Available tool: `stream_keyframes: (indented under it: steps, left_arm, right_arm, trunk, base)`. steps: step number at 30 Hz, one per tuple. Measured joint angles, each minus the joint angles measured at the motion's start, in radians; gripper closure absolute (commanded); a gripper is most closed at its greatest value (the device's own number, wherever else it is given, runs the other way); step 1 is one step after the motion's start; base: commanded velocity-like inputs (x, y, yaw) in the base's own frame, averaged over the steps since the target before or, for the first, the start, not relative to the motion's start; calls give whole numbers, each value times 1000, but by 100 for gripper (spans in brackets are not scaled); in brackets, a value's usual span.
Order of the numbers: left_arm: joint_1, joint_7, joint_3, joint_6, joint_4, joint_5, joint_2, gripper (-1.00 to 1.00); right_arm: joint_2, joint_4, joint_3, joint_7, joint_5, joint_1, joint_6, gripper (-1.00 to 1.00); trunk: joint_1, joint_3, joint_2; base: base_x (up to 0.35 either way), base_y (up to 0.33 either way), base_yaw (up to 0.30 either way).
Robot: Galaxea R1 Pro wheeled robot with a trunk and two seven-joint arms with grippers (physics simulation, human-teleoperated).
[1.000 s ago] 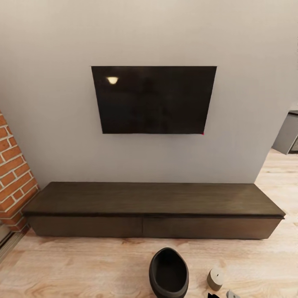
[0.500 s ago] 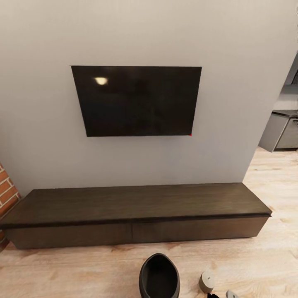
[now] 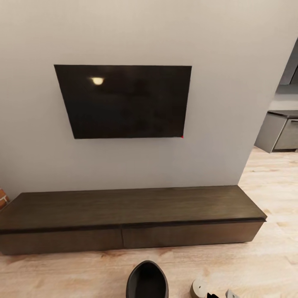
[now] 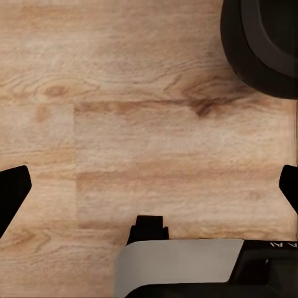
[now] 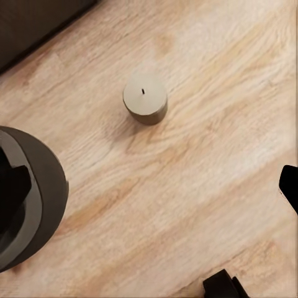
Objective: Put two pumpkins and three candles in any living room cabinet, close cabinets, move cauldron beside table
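Head view: the long dark cabinet (image 3: 128, 215) is seen shut against the wall, under a black TV (image 3: 124, 101). On the wood floor (image 3: 265, 256) before it, the cauldron (image 3: 147, 282) is set near one candle (image 5: 145, 99). Both hands are spread wide and nothing is held.

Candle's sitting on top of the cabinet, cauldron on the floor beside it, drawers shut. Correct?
Not quite: the candle stands on the wooden floor, as the right wrist view shows, not on the cabinet. The cauldron is on the floor beside it, and the drawers look shut in the head view.
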Motion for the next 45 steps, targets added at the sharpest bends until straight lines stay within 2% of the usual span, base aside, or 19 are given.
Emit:
stream_keyframes:
  steps: [22,36,45]
  left_arm:
    - [0,-2,12,3,-9,12,-3,-100]
    - [0,0,11,5,-9,11,-2,-100]
    - [0,-4,13,22,-24,12,0,-100]
  right_arm:
    - [4,0,3,0,14,0,-4,-100]
    - [1,0,5,1,16,0,2,-100]
    - [18,-2,23,1,17,0,5,-100]
  trunk:
    - [0,0,0]
    - [-54,44,98]
    - [-88,72,161]
  base:
    - [16,-7,0]
    - [0,0,0]
    - [0,0,0]
